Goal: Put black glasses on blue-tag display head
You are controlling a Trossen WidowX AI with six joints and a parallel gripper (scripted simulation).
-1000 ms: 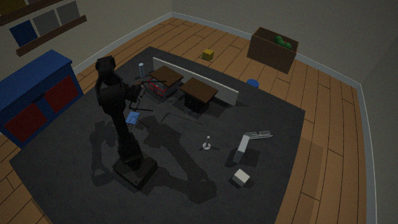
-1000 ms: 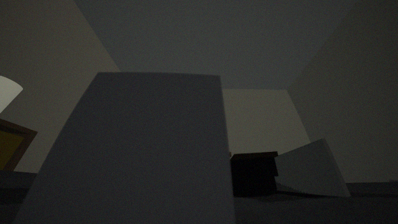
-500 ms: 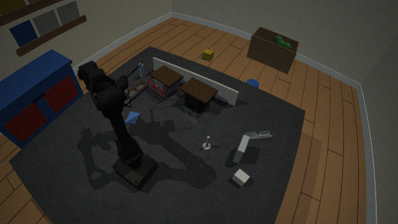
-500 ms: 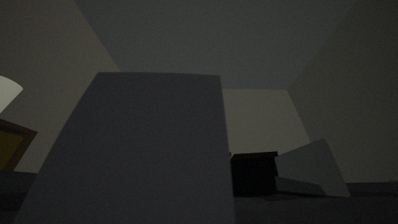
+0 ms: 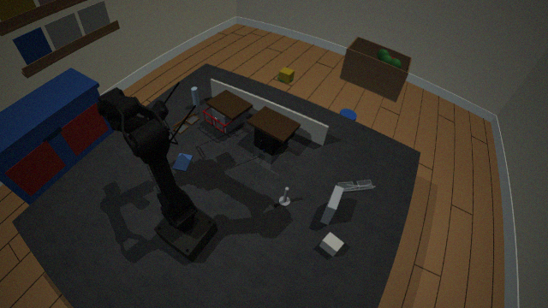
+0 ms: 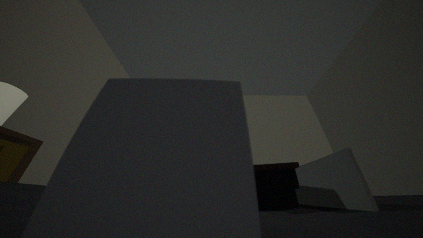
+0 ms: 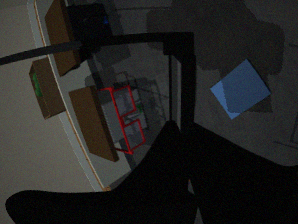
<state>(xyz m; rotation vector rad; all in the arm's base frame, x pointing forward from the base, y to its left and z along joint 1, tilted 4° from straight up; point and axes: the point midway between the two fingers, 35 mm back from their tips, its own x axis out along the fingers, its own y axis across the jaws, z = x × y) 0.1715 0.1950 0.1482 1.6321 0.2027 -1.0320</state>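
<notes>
The black glasses are held in the air at the left of the top view, temples pointing away from the arm. My gripper is shut on their front frame. The dark display head stands under a brown board; its small blue tag shows in the wrist view. The held glasses are well clear of it. The other head is grey, wears red glasses and stands under its own board. The dark head's nose and ears are too dark to make out.
Brown boards overhang both heads, with a white panel behind. A pale cylinder, brown-framed glasses, a blue piece, a small white stand and a white block are around.
</notes>
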